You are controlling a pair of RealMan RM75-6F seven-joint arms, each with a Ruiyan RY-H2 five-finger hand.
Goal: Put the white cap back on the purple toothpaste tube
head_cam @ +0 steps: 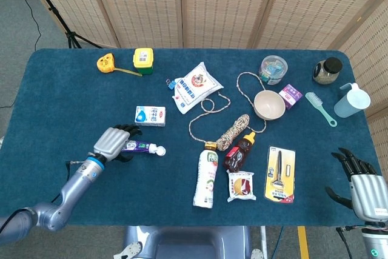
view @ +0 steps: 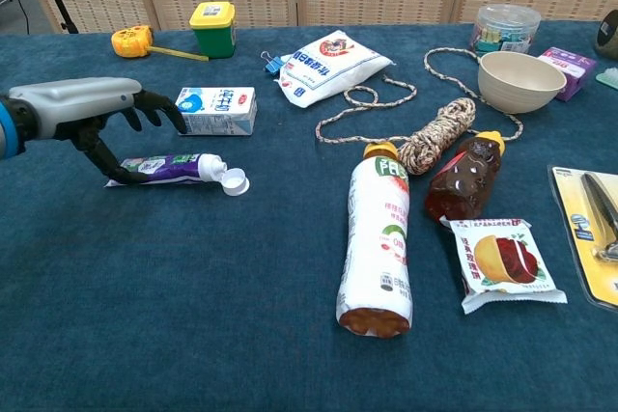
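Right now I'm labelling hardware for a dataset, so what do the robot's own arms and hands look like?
The left hand has a ribbed silver-grey metal back and black fingers, with a blue band at the wrist and a smooth grey-silver forearm behind. The right hand has the same silver back and black fingers. No cables show plainly.
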